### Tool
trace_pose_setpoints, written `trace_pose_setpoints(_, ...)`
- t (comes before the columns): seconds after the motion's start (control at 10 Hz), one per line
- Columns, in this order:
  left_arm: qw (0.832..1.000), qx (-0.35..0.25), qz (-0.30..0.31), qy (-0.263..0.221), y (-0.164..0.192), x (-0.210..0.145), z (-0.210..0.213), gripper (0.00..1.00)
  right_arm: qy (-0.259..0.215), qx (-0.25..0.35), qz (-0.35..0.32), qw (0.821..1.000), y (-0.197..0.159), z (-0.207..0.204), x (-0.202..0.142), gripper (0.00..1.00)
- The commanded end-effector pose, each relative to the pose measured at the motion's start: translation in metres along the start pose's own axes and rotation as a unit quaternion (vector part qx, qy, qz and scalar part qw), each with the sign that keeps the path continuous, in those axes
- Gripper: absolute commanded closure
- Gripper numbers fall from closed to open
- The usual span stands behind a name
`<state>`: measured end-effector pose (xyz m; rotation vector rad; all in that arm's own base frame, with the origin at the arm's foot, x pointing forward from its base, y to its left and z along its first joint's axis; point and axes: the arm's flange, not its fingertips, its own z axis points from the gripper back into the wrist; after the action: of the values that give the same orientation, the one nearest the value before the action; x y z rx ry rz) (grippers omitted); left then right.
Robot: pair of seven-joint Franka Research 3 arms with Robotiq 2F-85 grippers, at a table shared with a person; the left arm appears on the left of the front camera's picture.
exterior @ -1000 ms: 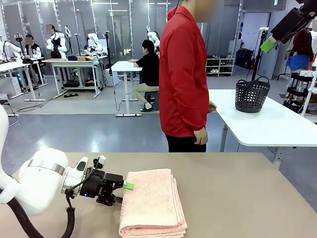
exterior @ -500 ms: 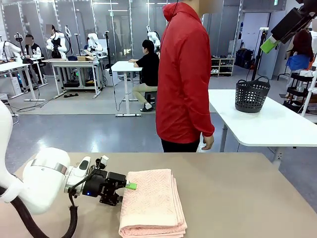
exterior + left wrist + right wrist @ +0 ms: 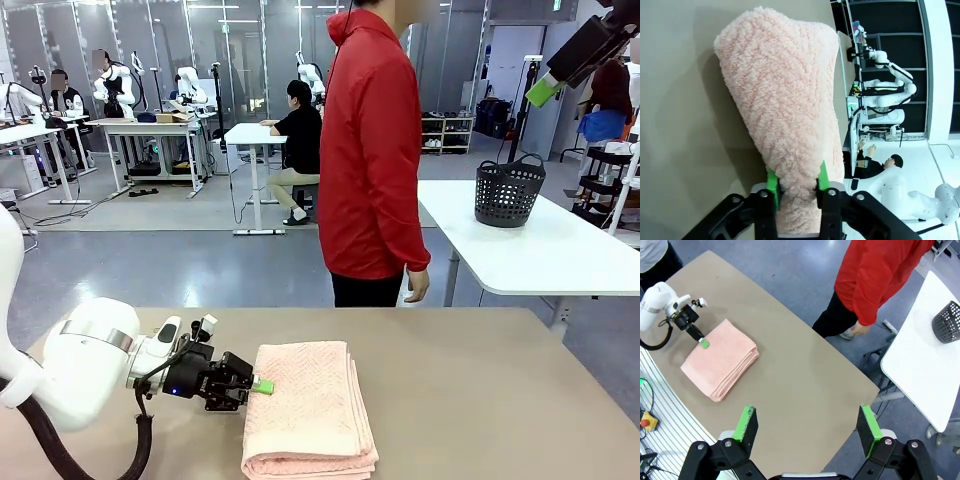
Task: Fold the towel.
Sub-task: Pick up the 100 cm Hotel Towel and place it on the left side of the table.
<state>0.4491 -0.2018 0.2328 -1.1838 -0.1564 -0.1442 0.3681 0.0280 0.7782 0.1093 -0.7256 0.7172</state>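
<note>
towel point(image 3: 308, 410) is lying folded on the table point(image 3: 480, 400); its left edge is pinched by left gripper point(image 3: 262, 386), likely for squaring. right gripper point(image 3: 807, 427) is held high, spread wide.

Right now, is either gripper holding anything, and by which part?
The left gripper pinches the folded towel at its side edge. The right gripper holds nothing.

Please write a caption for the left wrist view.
Left end effector pinching the edge of the folded salmon-pink terry towel on the beige table.

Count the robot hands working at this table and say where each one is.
2. The left hand pinches the towel at its left edge; the right hand hangs open high above the table.
</note>
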Motion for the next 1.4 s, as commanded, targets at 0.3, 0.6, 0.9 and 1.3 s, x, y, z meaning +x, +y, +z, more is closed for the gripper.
trace_pose_setpoints(0.3, 1.000, 0.024, 0.000, -0.010, -0.003, 0.004, 0.020, 1.00, 0.002, -0.002, -0.002, 1.000, 0.000, 0.001, -0.001, 0.00)
trace_pose_setpoints(0.6, 0.999, 0.032, 0.013, -0.005, -0.006, 0.009, 0.059, 1.00, 0.002, -0.002, -0.002, 1.000, 0.000, 0.001, -0.001, 0.00)
trace_pose_setpoints(0.9, 0.998, 0.048, 0.024, -0.010, 0.003, 0.017, 0.144, 1.00, 0.002, -0.002, -0.002, 1.000, 0.000, 0.001, -0.001, 0.00)
trace_pose_setpoints(1.3, 0.992, 0.121, 0.033, 0.023, 0.025, 0.032, 0.277, 1.00, 0.002, -0.002, -0.002, 1.000, 0.000, 0.001, -0.001, 0.00)
